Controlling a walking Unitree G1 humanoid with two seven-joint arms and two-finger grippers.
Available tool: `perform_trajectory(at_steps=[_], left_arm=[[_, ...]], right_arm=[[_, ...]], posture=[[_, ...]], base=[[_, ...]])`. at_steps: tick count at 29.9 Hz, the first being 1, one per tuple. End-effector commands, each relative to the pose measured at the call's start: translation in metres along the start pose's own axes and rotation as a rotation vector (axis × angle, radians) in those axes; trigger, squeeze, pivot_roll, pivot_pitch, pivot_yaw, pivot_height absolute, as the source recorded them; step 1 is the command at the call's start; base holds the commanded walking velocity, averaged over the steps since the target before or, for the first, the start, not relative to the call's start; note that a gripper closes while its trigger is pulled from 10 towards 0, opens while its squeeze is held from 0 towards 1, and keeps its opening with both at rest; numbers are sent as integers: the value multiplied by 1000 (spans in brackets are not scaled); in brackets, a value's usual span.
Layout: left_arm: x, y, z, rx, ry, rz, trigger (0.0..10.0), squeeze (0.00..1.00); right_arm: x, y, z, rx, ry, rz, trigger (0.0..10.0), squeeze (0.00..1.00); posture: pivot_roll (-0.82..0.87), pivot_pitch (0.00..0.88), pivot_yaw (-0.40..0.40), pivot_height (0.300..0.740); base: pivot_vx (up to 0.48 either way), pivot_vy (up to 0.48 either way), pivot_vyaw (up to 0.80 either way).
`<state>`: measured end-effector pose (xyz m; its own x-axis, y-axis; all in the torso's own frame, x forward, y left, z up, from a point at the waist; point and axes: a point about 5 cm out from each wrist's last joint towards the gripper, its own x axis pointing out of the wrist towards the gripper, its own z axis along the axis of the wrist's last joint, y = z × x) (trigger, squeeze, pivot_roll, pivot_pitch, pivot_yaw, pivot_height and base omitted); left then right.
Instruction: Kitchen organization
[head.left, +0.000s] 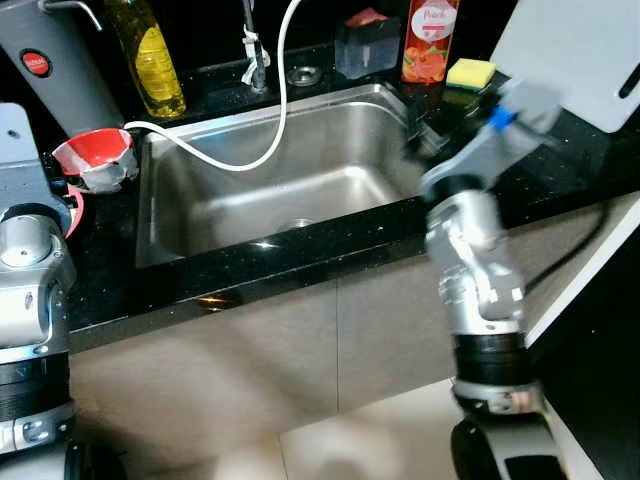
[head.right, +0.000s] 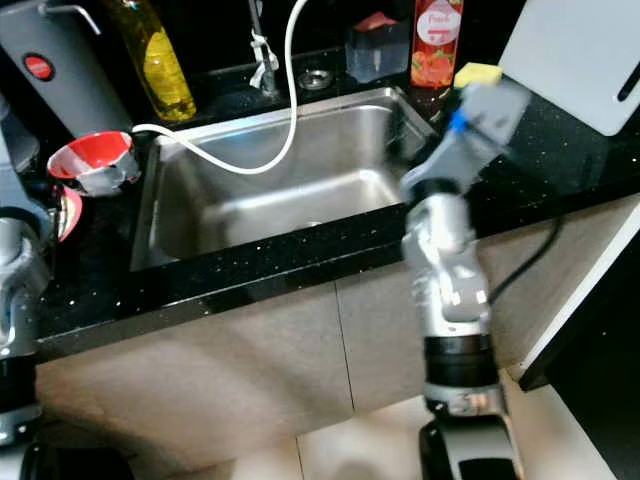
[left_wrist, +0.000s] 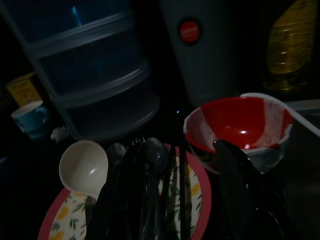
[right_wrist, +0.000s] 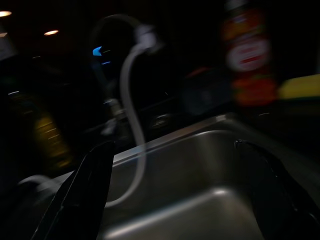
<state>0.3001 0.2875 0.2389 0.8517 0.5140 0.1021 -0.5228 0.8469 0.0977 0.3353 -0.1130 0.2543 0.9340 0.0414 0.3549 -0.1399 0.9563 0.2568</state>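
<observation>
A steel sink (head.left: 200, 215) is set in a black counter (head.left: 560, 160). My right gripper (head.left: 425, 140) hangs over the sink's right rim. In the right wrist view its fingers (right_wrist: 85, 190) stand wide apart and open with nothing between them. At the counter's left stands a red and white bowl (head.left: 95, 155) beside a flowered plate with a red rim (left_wrist: 197, 192). Dark utensils and a white ladle (left_wrist: 82, 167) lie on the plate. My left gripper (left_wrist: 180, 200) hovers open over that plate, its fingers (left_wrist: 125, 200) either side of the utensils.
A white hose (head.left: 280, 100) loops from the tap across the sink to the left. Along the back stand a yellow oil bottle (head.left: 150, 55), a grey canister with a red button (head.left: 60, 60), a clear holder (head.left: 368, 45), a red bottle (head.left: 430, 40), a yellow sponge (head.left: 470, 72) and a white cutting board (head.left: 580, 50).
</observation>
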Motion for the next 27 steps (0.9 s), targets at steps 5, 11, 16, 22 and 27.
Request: perform_trajectory(at_steps=[5, 11, 16, 22, 27], left_arm=[[6, 16, -16, -13, 100, 51, 10000, 0], [23, -2, -13, 147, 69, -135, 10000, 0], [35, -13, -11, 216, 92, -354, 10000, 0], [49, -15, -8, 186, 106, -436, 10000, 0], [63, -12, -8, 253, 111, -395, 10000, 0]], right_arm=[[1, 12, 4, 12, -12, 65, 10000, 0], [2, 7, 7, 17, -11, 51, 10000, 0], [7, 9, 11, 6, -22, 81, 10000, 0], [10, 18, 12, 25, -9, 119, 10000, 0], [13, 25, 15, 76, -4, 168, 10000, 0]], posture=[[133, 0, 128, 740], [159, 0, 104, 740], [188, 0, 85, 740], [185, 0, 56, 740], [207, 0, 10, 740]], base=[[0, 0, 0], [0, 0, 0], [0, 0, 0], [0, 0, 0], [0, 0, 0]])
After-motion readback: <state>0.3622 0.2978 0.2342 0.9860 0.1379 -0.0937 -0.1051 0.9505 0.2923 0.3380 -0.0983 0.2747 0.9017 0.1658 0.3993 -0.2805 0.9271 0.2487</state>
